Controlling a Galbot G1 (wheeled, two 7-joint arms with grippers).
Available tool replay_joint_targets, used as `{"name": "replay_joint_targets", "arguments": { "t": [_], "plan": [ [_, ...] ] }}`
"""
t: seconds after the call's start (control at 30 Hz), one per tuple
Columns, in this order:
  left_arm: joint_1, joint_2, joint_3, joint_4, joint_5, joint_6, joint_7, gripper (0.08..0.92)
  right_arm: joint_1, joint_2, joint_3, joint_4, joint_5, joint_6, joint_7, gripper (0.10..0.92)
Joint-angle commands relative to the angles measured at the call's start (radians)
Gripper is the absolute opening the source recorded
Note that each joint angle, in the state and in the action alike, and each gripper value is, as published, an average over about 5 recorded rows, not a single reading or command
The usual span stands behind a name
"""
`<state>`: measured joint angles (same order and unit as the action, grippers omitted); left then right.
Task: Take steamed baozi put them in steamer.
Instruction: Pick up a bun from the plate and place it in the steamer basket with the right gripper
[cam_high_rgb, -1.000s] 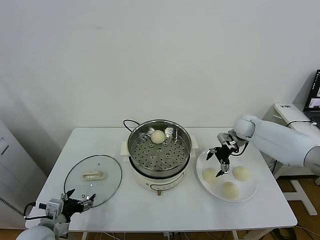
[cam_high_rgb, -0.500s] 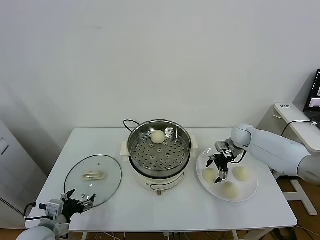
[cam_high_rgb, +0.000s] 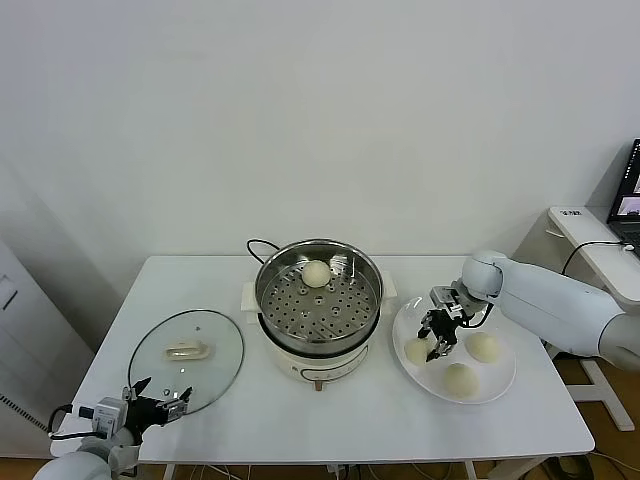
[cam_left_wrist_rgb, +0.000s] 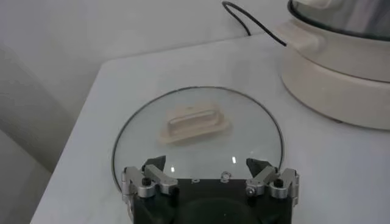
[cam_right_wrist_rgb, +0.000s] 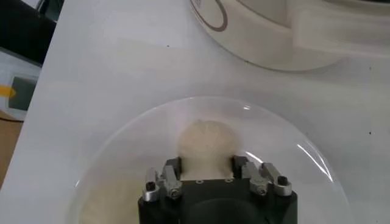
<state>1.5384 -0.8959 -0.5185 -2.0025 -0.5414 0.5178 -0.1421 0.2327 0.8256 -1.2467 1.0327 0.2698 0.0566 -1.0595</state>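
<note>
Bare table (cam_high_rgb: 340, 415) is left before steamer (cam_high_rgb: 318, 300); sides are blocked by glass lid (cam_high_rgb: 187, 358) and plate (cam_high_rgb: 497, 385).

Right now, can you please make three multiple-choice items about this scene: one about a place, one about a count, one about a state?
1. Where is the glass lid?
A. on the steamer
B. flat on the table, left of the steamer
C. on the plate

2. How many baozi lie in the steamer?
A. one
B. two
C. none

3. How is the right hand?
A. open above the steamer
B. open over bare table
C. shut on a baozi on the plate

Answers:
1 B, the lid lies beside the steamer.
2 A, a single baozi sits at the back.
3 C, its fingers clasp the plate baozi on the plate.
</note>
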Motion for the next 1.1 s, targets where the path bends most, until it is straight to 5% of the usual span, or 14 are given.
{"name": "replay_joint_targets", "arguments": {
  "t": [0.03,0.5,0.8,1.1],
  "plan": [
    [0.003,0.002,0.0,-0.003,0.0,0.0,0.0,0.823,0.176,-0.039,-0.088,0.069,0.04,0.0,-0.029,0.385],
    [0.003,0.009,0.005,-0.008,0.0,0.002,-0.001,0.823,0.646,-0.026,-0.335,0.161,0.314,-0.036,-0.127,0.382],
    [-0.005,0.011,0.011,0.001,0.002,0.002,-0.002,0.823,0.666,0.1,-0.323,0.193,0.594,-0.152,-0.002,0.382],
    [-0.011,0.005,0.025,0.003,0.015,0.003,-0.002,0.823,0.558,0.272,-0.289,0.164,0.695,-0.214,0.141,0.382]
  ]
}}
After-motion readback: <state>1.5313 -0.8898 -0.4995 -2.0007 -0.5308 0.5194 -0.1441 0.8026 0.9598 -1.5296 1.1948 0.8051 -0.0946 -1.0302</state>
